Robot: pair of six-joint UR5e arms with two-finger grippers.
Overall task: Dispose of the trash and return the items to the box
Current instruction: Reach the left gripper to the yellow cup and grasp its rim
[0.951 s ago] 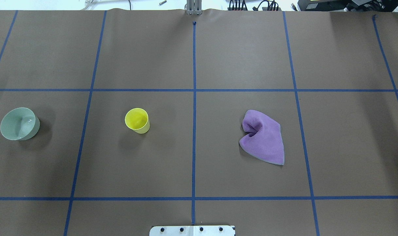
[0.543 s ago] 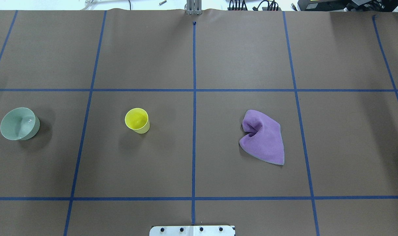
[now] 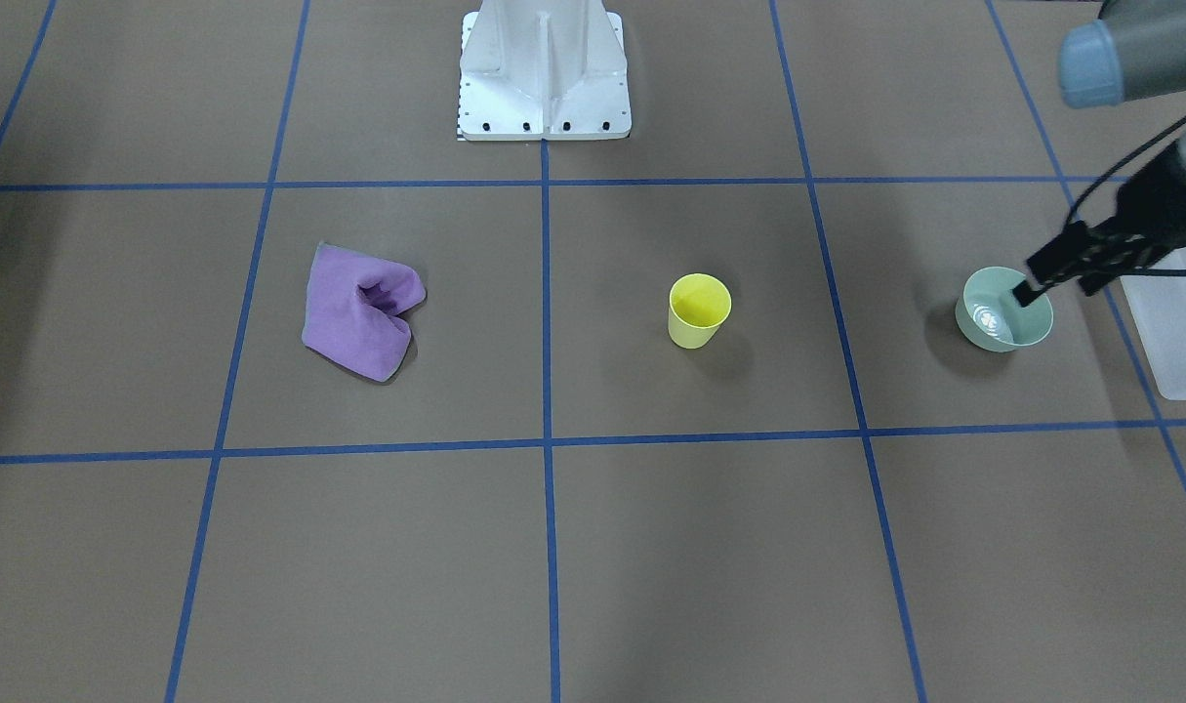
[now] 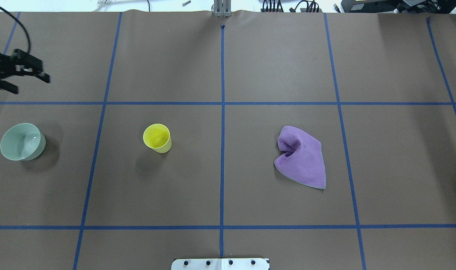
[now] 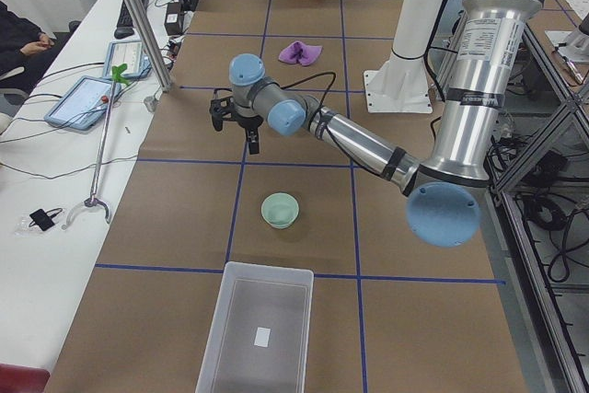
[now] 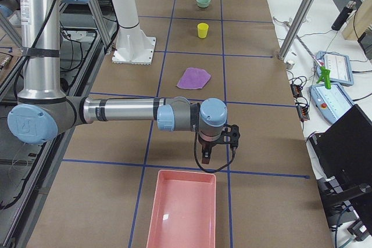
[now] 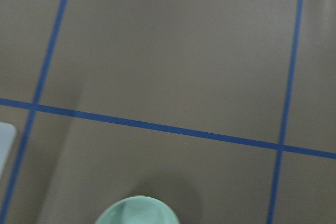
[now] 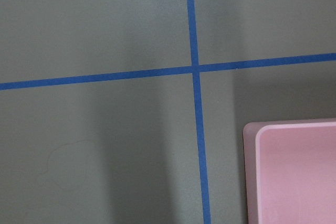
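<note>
The yellow cup [image 4: 157, 138] stands upright left of the table's centre line and also shows in the front view [image 3: 699, 310]. The frosted white box [image 5: 262, 329] lies at the table's left end, with its edge in the front view [image 3: 1178, 332]. My left gripper [image 4: 32, 85] is open and empty. It hovers above the table, on the far side of the pale green bowl [image 4: 22, 141]. My right gripper [image 6: 218, 158] shows only in the exterior right view, hanging over the table by the pink tray [image 6: 181, 207]. It is open.
A crumpled purple cloth [image 4: 301, 157] lies right of centre. The bowl [image 5: 280, 210] sits just beyond the box's short end. The white robot base [image 3: 544, 78] stands at the table's near middle edge. Blue tape lines grid the brown table cover.
My left gripper has come into the overhead view at the far left, where it did not show before. The cup, bowl and cloth have not moved.
</note>
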